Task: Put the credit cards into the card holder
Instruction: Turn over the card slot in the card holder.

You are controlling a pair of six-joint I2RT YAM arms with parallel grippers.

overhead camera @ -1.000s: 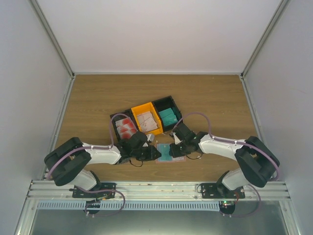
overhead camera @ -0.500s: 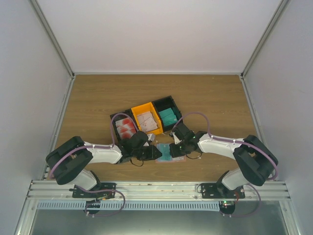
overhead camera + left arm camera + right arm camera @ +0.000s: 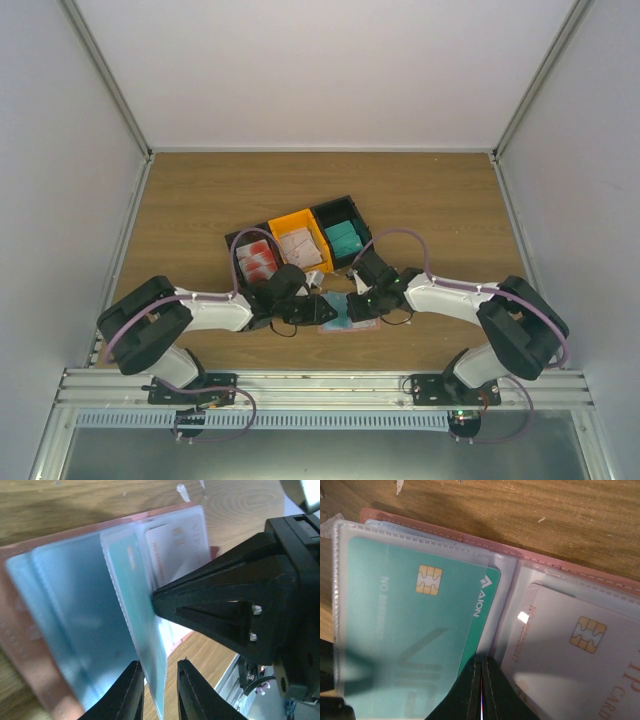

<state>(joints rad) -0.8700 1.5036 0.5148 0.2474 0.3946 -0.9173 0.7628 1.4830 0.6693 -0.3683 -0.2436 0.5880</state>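
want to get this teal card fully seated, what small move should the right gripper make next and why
Probably push the teal card deeper with the right gripper: its shut tips sit by the card's edge, which pokes out of the card holder's clear pocket by the fold.

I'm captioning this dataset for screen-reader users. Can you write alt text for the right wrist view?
An open reddish-brown card holder lies on a wooden table, a teal chip card in one clear pocket and a pale chip card in the pocket beside it. The right claw, its tips together, points at the seam between the pockets.
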